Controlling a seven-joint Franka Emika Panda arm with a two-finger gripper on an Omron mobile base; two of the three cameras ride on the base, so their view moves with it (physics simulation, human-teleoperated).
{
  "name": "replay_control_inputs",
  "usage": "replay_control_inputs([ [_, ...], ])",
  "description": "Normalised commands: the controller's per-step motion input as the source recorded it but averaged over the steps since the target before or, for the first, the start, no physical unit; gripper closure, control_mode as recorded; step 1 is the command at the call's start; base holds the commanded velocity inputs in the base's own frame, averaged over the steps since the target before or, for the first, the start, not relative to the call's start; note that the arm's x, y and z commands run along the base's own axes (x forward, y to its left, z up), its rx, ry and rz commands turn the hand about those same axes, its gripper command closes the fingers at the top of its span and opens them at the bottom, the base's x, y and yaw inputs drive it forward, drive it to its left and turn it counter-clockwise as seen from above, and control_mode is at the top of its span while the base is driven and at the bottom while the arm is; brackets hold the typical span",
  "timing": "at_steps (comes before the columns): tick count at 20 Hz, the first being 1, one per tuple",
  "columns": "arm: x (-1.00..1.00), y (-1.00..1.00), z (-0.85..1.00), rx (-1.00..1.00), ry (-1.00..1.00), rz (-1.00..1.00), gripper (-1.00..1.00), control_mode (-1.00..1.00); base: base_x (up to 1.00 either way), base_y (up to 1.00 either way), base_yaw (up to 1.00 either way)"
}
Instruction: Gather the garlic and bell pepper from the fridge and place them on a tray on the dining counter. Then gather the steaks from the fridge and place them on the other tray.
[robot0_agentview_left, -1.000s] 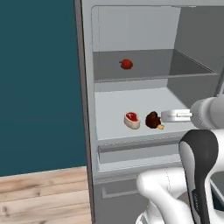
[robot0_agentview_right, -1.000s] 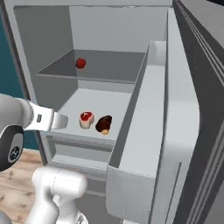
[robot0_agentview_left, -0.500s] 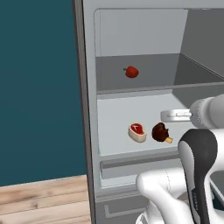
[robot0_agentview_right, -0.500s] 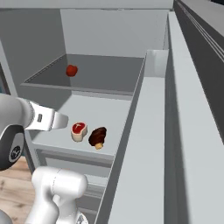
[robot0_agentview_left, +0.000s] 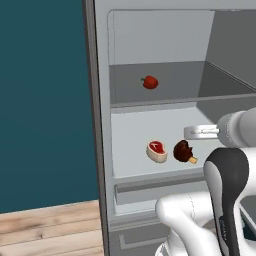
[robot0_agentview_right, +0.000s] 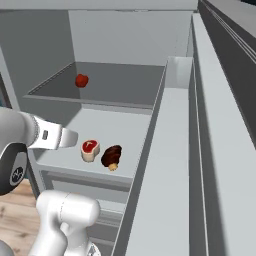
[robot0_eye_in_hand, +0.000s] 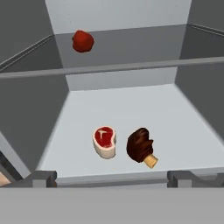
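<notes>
The fridge (robot0_agentview_left: 98, 150) stands open before me. A red bell pepper (robot0_agentview_left: 150, 82) (robot0_agentview_right: 81, 80) (robot0_eye_in_hand: 82, 41) sits on its upper shelf. On the shelf below lie both steaks side by side: the raw red one (robot0_agentview_left: 156, 151) (robot0_agentview_right: 90, 150) (robot0_eye_in_hand: 105, 141) to the left, the dark brown one with a bone end (robot0_agentview_left: 183, 151) (robot0_agentview_right: 111, 157) (robot0_eye_in_hand: 141, 146) to the right. My gripper (robot0_agentview_left: 192, 133) (robot0_agentview_right: 69, 138) (robot0_eye_in_hand: 113, 179) hovers open at the front of that lower shelf, just above and short of the steaks, holding nothing. The garlic, the trays and the dining counter are out of view.
The open fridge door (robot0_agentview_right: 220, 130) with its long pale door shelf (robot0_agentview_right: 165, 165) runs close along the right. A teal wall (robot0_agentview_left: 45, 100) and wood floor (robot0_agentview_left: 45, 225) lie left of the fridge. A drawer front (robot0_agentview_left: 160, 187) sits under the lower shelf.
The base has driven closer to the fridge, so the shelves and food loom larger in both base views. The gripper stays open in front of the lower shelf.
</notes>
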Motion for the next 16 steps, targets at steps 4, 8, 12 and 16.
replay_control_inputs([
  [4, 0.0, 0.0, 0.0, 0.0, 0.0, 0.0, -1.0, 1.0, 0.1, 0.0, 0.0],
  [8, 0.0, 0.0, 0.22, 0.0, 0.0, 0.0, -1.0, -1.0, 0.0, 0.0, 0.0],
  [12, 0.0, 0.0, 0.53, 0.0, 0.0, 0.03, -1.0, -1.0, 0.0, 0.0, 0.0],
  [16, 0.1, 0.0, 0.59, 0.0, 0.0, 0.09, -1.0, -1.0, 0.0, 0.0, 0.0],
])
